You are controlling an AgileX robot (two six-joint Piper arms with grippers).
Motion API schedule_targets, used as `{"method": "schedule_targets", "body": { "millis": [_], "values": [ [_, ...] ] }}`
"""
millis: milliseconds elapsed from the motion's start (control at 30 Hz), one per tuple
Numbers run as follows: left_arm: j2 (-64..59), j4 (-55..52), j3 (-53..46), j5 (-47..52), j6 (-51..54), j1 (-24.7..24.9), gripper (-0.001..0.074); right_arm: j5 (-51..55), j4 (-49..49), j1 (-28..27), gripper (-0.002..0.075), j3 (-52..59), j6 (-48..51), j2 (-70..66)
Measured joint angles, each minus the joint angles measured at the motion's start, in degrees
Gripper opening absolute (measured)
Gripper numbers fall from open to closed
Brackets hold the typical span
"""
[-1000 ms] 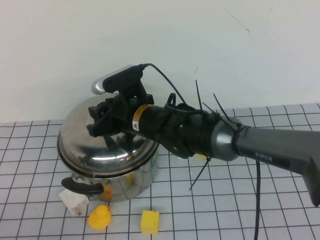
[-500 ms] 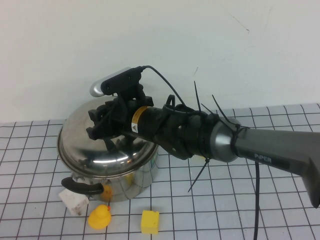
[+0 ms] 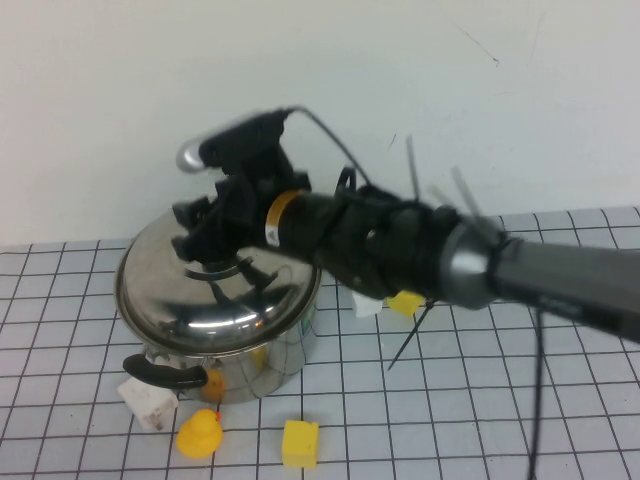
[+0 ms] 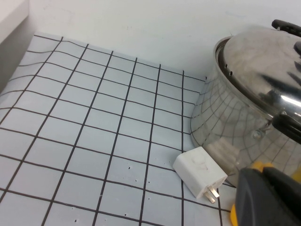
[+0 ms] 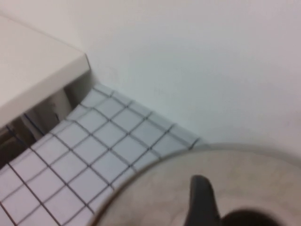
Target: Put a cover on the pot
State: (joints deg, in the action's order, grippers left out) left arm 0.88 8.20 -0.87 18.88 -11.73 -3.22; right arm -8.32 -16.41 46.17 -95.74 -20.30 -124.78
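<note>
Standing on the left half of the bench (image 3: 560, 420), the pot (image 3: 262, 366) is a large shiny steel vessel with a black side handle (image 3: 162, 372) jutting toward the near left. A domed steel lid (image 3: 215, 300) sits on top of it, its rim lying along the pot's rim all the way round as far as the high view shows. In the left wrist view the same pot (image 4: 235, 136) and lid (image 4: 263, 66) fill the right side, the gridded sheet mirrored in the pot's wall.

Above the lid's centre hangs the right pincer (image 3: 210, 240), blurred; its black fingers sit just over the dome, and whether they are spread or pressed together I cannot tell. The right wrist view shows only one dark finger (image 5: 200, 200) over the pale curve of the lid (image 5: 244, 188). The right arm (image 3: 480, 270) reaches in from the right edge.

A white charger plug (image 3: 148, 402) lies just beside the pot's near-left base, with a yellow toy duck (image 3: 200, 435) near it and a yellow block (image 3: 300, 444) to the duck's right. Another yellow block (image 3: 405, 302) shows under the arm.

The left pincer (image 4: 263, 197) shows only as a dark and yellow corner in its own wrist view, held well above the bench; its fingers' state cannot be told.
</note>
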Motion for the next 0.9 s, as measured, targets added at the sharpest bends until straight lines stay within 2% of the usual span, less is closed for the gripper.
{"method": "schedule_targets", "body": {
  "millis": [67,167,233,333,533,900],
  "values": [
    [0.0,0.0,0.0,0.0,0.0,0.0,-0.0003,1.4,-1.7,0.1,0.0398,1.0,0.0,3.7],
    [0.0,0.0,0.0,0.0,0.0,0.0,-0.0003,2.5,-3.3,0.1,0.0258,5.7,0.0,11.6],
    [0.0,0.0,0.0,0.0,0.0,0.0,-0.0003,2.3,-3.6,0.1,0.0130,11.5,0.0,18.2],
    [0.0,0.0,0.0,0.0,0.0,0.0,-0.0003,0.8,-3.7,0.1,0.0038,21.7,0.0,27.9],
    [0.0,0.0,0.0,0.0,0.0,0.0,-0.0002,2.1,-7.2,0.1,0.0001,39.4,0.0,44.5],
    [0.0,0.0,0.0,0.0,0.0,0.0,-0.0003,13.8,-15.6,0.1,-0.0001,58.6,0.4,75.0]
  ]
}}
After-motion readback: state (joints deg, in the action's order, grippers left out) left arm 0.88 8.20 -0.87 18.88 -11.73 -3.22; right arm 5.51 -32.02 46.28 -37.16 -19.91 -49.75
